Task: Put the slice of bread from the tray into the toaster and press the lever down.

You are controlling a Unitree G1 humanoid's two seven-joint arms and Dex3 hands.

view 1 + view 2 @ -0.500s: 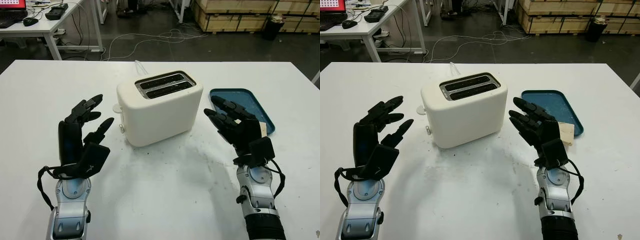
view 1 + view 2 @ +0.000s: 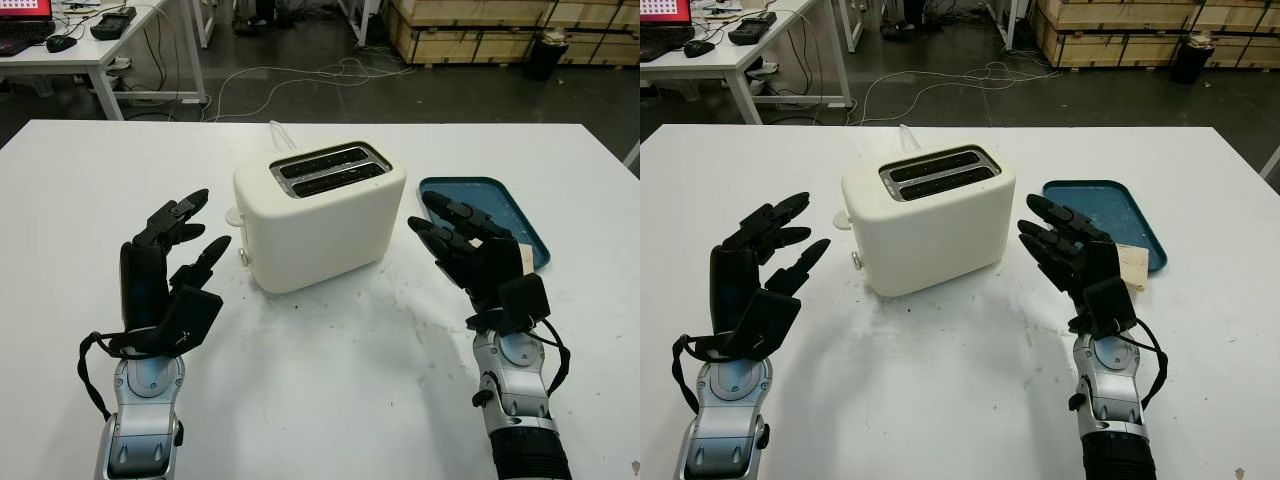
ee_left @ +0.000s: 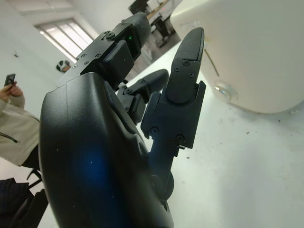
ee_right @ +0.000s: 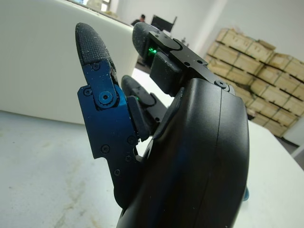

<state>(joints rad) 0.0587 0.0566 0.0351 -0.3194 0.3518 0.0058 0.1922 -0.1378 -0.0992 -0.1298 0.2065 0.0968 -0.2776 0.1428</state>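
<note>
A white toaster stands near the middle of the white surface, turned at an angle, with its two dark slots facing up and bare of bread. A small white lever knob sticks out from its left end, with a round dial just below it. A white cord runs off behind the toaster toward the far edge.

To the right of the toaster lies a blue tray. The slice of bread sits at the tray's near right corner, partly hidden behind the right hand; whether it lies fully inside the tray or overhangs its edge cannot be told.

The left hand is raised above the surface, left of the toaster and near the lever end, palm turned inward, open and holding nothing. In the left wrist view its fingers point toward the toaster's side, close to the dial but apart from it.

The right hand is raised between the toaster and the tray, open and holding nothing, its fingers pointing toward the toaster's right end. It touches neither the toaster nor the bread.

Beyond the surface the floor carries loose cables, a desk stands at far left, and wooden crates line the back.
</note>
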